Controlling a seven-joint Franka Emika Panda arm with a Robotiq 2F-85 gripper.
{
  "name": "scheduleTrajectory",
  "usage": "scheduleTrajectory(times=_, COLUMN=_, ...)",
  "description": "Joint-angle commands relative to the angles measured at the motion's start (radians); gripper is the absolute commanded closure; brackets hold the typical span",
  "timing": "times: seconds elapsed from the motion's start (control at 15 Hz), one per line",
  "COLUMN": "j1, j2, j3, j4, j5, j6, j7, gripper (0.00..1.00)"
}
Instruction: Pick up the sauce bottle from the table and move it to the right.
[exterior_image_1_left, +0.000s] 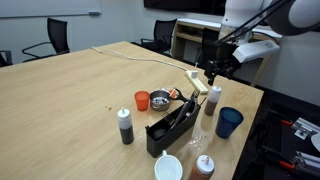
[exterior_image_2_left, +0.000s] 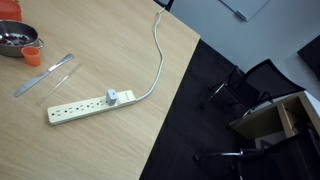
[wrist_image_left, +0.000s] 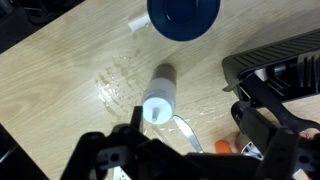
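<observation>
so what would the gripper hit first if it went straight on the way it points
Most likely the sauce bottle, white cap first: it stands almost directly below the open gripper; the gap is unclear.

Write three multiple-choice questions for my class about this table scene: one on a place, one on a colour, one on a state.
1. Where does the blue cup stand?
A. On a chair
B. On the table, beside the sauce bottle
C. On the floor

2. What colour is the small cup next to the metal bowl?
A. Green
B. Orange
C. White

3. What is the claw doing?
A. Hanging open above the sauce bottle
B. Shut on the blue cup
C. Lying flat on the table

Answers:
1 B: in an exterior view the cup sits right by the bottle near the table's edge.
2 B: both exterior views show it orange.
3 A: the wrist view shows the fingers spread apart with the bottle upright below them.
</observation>
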Motion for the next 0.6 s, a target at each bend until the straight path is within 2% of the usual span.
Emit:
scheduleTrajectory(times=0.0, j1=-0.02, j2=-0.037, j3=0.045, j4=0.001, j5=-0.023, j6=-0.052, j7=0.017, gripper=0.0)
scheduleTrajectory(times=0.13, j1=-0.019, j2=-0.087, j3=0.068, j4=-0.003, j5=-0.046, j6=-0.111, j7=0.035, gripper=0.0)
scheduleTrajectory(times=0.53, j1=-0.024, j2=-0.08, j3=0.065, j4=-0.008, j5=-0.052, j6=-0.114, j7=0.035, gripper=0.0)
